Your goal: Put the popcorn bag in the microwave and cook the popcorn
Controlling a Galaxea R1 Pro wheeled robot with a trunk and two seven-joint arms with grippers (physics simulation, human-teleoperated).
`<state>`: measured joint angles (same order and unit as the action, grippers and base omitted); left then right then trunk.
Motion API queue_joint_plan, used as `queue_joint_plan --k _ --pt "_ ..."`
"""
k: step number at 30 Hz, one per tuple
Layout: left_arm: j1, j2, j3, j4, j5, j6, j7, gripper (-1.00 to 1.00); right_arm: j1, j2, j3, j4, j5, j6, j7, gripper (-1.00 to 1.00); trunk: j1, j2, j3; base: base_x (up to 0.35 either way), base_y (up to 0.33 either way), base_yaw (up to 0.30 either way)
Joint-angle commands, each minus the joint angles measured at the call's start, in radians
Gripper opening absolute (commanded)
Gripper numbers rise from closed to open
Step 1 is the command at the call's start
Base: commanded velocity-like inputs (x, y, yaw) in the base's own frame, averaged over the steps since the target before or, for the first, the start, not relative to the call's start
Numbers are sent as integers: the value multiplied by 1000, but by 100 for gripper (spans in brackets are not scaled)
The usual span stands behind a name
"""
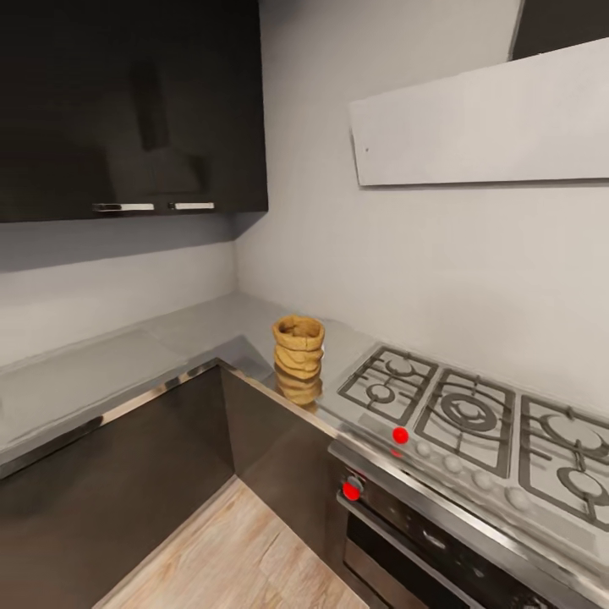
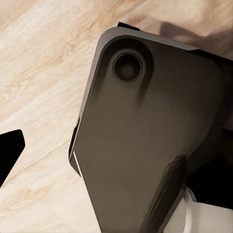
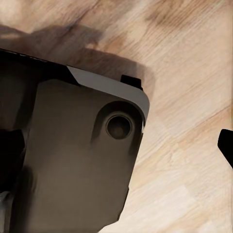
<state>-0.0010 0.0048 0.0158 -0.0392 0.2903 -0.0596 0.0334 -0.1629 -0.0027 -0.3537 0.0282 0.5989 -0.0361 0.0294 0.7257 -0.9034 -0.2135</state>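
Head view: the popcorn bag (image 1: 298, 359) stands upright on the grey counter (image 1: 101, 372), in the corner, just beside the gas stove (image 1: 474, 423). Dark cupboards (image 1: 127, 101) hang above it, and a white hood (image 1: 482, 118) is over the stove. Both wrist views look down at the wood floor (image 2: 34, 73) and the robot's dark base (image 2: 150, 145). I cannot tell if either tool is open or closed
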Motion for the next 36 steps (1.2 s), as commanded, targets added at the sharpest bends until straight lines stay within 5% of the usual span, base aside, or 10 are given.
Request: queue_joint_plan --k 1,14,15,18,20,24,27,30,33,36 --pt "0 0 1 -1 3 -2 2 100 -1 0 -8 2 5 -4 1 100 0 -1 -1 88 0 46" --pt "0 0 1 -1 3 -2 2 100 -1 10 -10 -19 56 10 11 100 0 -1 -1 7 0 4" --pt "0 -1 1 -1 3 -2 2 100 0 20 -11 -39 63 16 13 100 0 -1 -1 0 0 0" --pt "0 -1 1 -1 3 -2 2 100 0 144 -10 -245 131 151 20 100 0 -1 -1 0 0 0" --pt "0 -2 0 0 2 -2 2 100 3 177 -4 -393 177 269 63 100 0 -1 -1 0 0 0" --pt "0 -2 -1 1 1 -2 2 100 -49 177 149 -590 190 503 261 100 0 -1 -1 0 0 0" --pt "0 -2 -3 1 -1 -2 2 100 -150 177 207 -768 134 692 404 100 0 -1 -1 0 0 0" --pt "0 -2 -3 1 -2 -2 2 100 -225 177 346 -991 75 915 565 100 0 -1 -1 0 0 0" --pt "0 -2 -2 1 -1 -2 2 100 -237 177 459 -1220 38 1067 602 100 0 -1 -1 0 0 0" --pt "0 -2 -2 1 0 -2 2 100 -276 177 537 -1371 -7 1083 611 100 0 -1 -1 0 0 0"
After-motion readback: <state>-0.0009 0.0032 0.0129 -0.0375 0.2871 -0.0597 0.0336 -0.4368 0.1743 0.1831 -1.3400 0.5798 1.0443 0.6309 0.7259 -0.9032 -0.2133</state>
